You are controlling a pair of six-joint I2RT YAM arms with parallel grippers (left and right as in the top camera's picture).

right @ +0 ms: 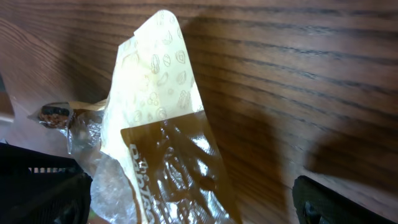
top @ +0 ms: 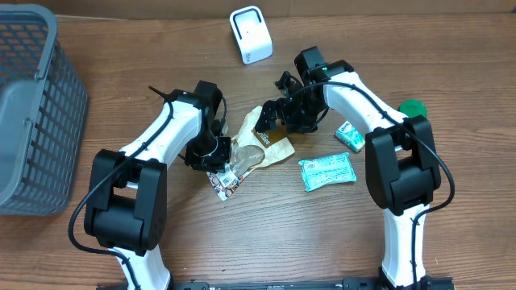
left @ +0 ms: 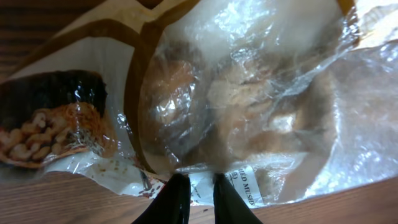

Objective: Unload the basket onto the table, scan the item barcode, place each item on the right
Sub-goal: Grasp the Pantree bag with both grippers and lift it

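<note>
so the snack bag (top: 260,145) was lying on the bench (top: 451,242) roughly in the middle, between the two arms. it was part clear crinkly plastic and part tan paper with a brown band.

the left pincer (top: 211,155) was down at the bag's left end. from its wrist camera the fingers (left: 177,199) were nearly together, narrow, nipping the bag's edge right where a white label sat. a printed picture of nuts showed at the left of that shot, and i couldn't tell if it was the same bag or another pack.

the right pincer (top: 278,113) was over the bag's upper end with its jaws spread wide, holding nothing. in its own camera the bag's pale corner ran up between the fingers, and i couldn't tell if they touched it.

the white scanner (top: 251,34) stood near the far edge of the bench, well apart from the bag. a grey basket (top: 32,105) sat at the left side. a teal packet (top: 326,171) lay just right of the bag, with a smaller teal packet (top: 351,136) and a green lid (top: 413,107) further right, near the right arm.
</note>
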